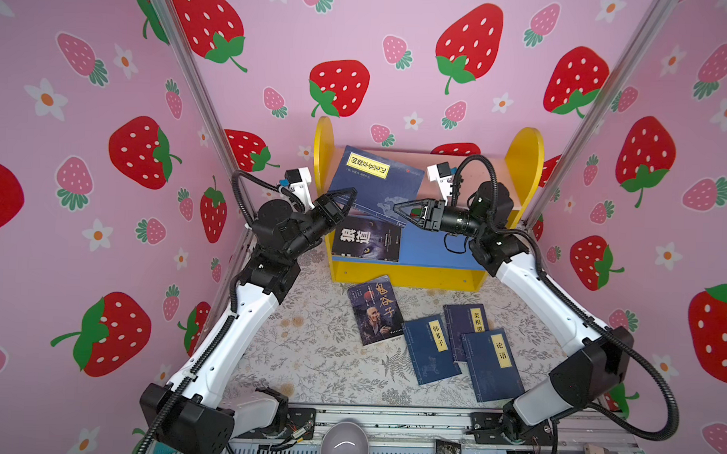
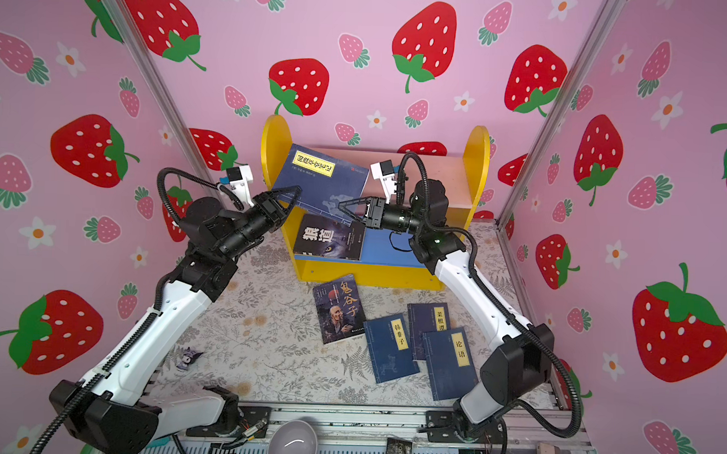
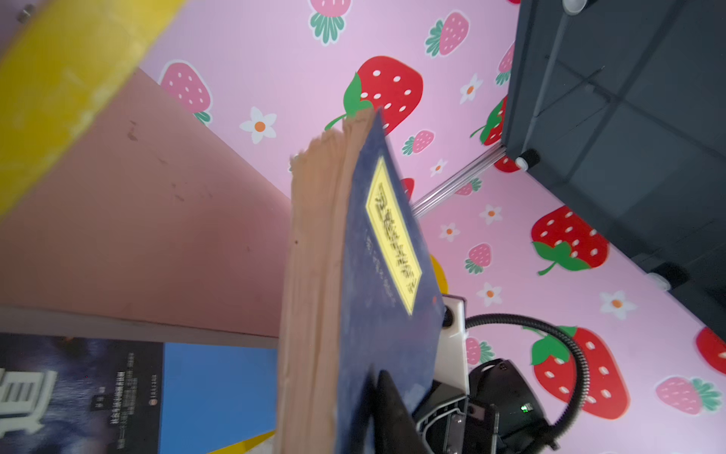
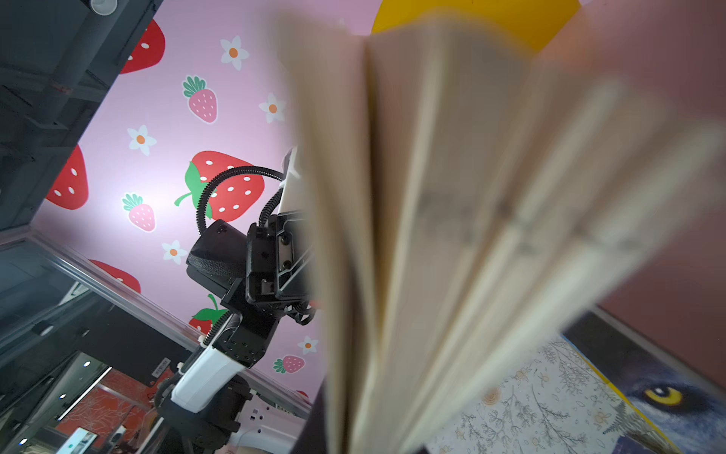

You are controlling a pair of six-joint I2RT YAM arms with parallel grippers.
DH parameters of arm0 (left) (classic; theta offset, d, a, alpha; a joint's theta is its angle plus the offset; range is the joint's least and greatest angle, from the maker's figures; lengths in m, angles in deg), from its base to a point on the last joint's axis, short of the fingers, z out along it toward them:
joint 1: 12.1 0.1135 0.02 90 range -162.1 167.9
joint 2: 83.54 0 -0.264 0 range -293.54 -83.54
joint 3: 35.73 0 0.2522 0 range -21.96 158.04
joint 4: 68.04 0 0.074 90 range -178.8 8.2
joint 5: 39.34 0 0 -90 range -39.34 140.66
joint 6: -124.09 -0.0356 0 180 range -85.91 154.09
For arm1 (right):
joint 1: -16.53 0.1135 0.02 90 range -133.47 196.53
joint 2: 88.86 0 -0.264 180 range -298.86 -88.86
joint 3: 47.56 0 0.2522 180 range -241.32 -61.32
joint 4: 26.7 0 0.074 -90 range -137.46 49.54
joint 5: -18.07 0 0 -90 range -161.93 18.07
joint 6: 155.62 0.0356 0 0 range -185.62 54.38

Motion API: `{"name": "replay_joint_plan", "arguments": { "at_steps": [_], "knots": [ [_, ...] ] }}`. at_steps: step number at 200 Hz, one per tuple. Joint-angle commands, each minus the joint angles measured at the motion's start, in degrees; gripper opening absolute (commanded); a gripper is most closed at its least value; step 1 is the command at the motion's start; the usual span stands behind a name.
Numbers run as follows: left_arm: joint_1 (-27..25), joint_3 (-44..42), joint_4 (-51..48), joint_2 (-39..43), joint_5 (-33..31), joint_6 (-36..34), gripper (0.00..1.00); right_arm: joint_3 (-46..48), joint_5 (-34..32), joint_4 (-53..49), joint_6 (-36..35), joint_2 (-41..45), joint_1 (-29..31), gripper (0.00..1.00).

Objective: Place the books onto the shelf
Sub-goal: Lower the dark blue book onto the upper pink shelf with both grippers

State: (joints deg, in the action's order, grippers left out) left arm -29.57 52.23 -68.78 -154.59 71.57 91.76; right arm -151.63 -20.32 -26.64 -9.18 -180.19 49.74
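Floral tabletop [image 1: 307, 351], shelf [image 1: 410, 275] at back, portrait book [image 1: 375, 311] (flat), three navy books [image 1: 460, 327]

In the right wrist view the raised navy book [image 4: 451, 236] is blurred, its pages fanned. In both top views the black book [image 1: 367, 241] is partly covered by it; the grey bowl [image 1: 333, 435] is cut off.

A lab test booth: strawberry-print walls [image 1: 302, 38] on aluminium frame rails [image 1: 194, 76], floral tabletop [image 1: 316, 351].

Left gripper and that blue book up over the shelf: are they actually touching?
Touching. The left wrist view shows one black finger of the left gripper pressed flat on the navy book; in both top views its tips pinch the book's edge.
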Motion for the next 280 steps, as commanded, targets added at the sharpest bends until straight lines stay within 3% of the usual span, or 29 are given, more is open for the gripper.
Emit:
{"name": "replay_joint_plan", "arguments": {
  "at_steps": [1, 8, 17, 29, 60, 82, 134, 229, 280],
  "knots": [
    [0.38, 2.40, 5.63, -0.94, -6.05, 3.57, 0.07, -2.63, -3.78, 5.87, 0.48, -1.47, 0.00, 0.37],
    [0.34, 3.23, 5.32, -1.55, -7.17, 4.23, 0.00, -2.49, -6.09, 5.86, -0.78, -1.27, 0.01, 0.47],
    [0.35, 4.79, 4.51, -2.55, -8.31, 4.86, 0.00, -2.17, -10.41, 5.60, -2.87, -0.99, 0.01, 0.58],
    [0.41, 6.89, 3.51, -4.09, -9.32, 5.83, 0.00, -2.13, -15.50, 4.58, -5.52, -0.69, 0.01, 0.64],
    [0.26, 10.20, 3.25, -7.36, -12.63, 8.42, 0.00, -1.47, -28.41, 1.30, -11.43, 0.35, 0.10, 0.65],
    [0.26, 12.07, 1.57, -9.19, -17.45, 9.92, 0.00, -0.43, -33.01, 1.01, -14.81, 1.04, 0.23, 0.67],
    [0.04, 17.69, -7.72, -11.57, -21.90, 8.94, 0.00, -1.39, -39.04, -0.11, -27.44, 0.81, 2.17, 0.68],
    [0.08, 16.61, -12.52, -10.10, -18.71, 9.80, 0.00, -9.12, -40.73, -2.40, -33.07, -5.66, 3.15, 0.66],
    [0.09, 16.33, -13.37, -10.05, -18.80, 9.63, 0.00, -14.42, -45.67, -7.38, -41.27, -10.04, 6.29, 0.66]
  ]
}}
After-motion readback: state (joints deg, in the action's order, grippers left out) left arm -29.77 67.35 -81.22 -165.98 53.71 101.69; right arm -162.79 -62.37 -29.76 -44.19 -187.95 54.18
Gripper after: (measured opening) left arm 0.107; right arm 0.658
